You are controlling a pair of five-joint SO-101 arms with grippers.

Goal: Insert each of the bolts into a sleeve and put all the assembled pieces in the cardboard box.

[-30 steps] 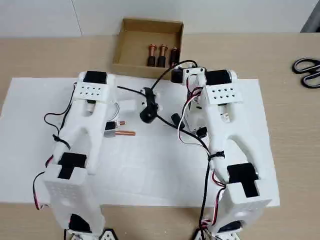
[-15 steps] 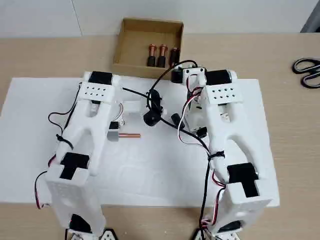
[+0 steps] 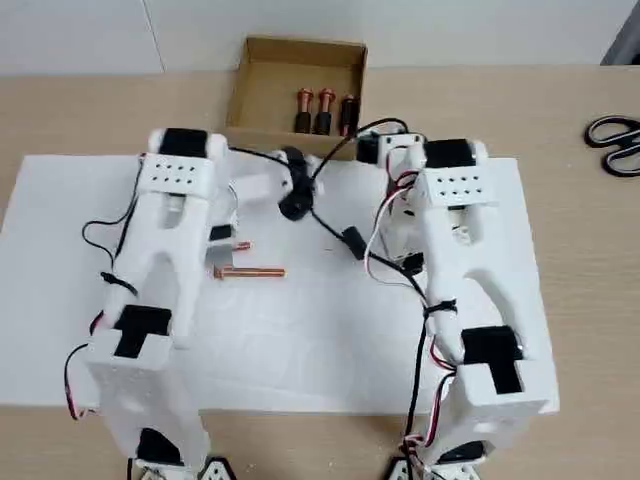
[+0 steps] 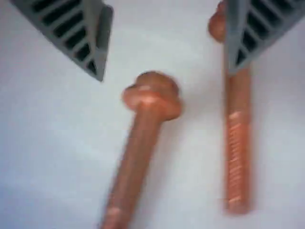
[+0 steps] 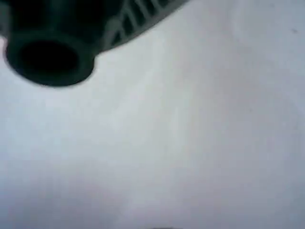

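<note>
Two copper bolts lie on the white sheet point(image 3: 300, 330). In the left wrist view one bolt point(image 4: 151, 98) sits between my left gripper's point(image 4: 162, 52) open grey fingers point(image 4: 90, 43), and the other bolt point(image 4: 237, 143) lies partly behind one finger. From above, the longer bolt point(image 3: 250, 271) lies just in front of the left gripper point(image 3: 226, 243), and the second bolt's end point(image 3: 241, 245) pokes out beside it. My right gripper holds a black sleeve point(image 5: 47, 57) above the sheet, open end toward the camera. The cardboard box point(image 3: 255, 90) at the back holds three assembled pieces point(image 3: 325, 110).
Black cables and a black connector point(image 3: 293, 205) hang between the two arms, in front of the box. Scissors point(image 3: 615, 140) lie at the table's far right edge. White sheet stretches between the arms toward the front.
My left arm swung left and back, and its gripper now stands over a second bolt; the longer bolt stays on the sheet. The right arm shifted slightly right.
</note>
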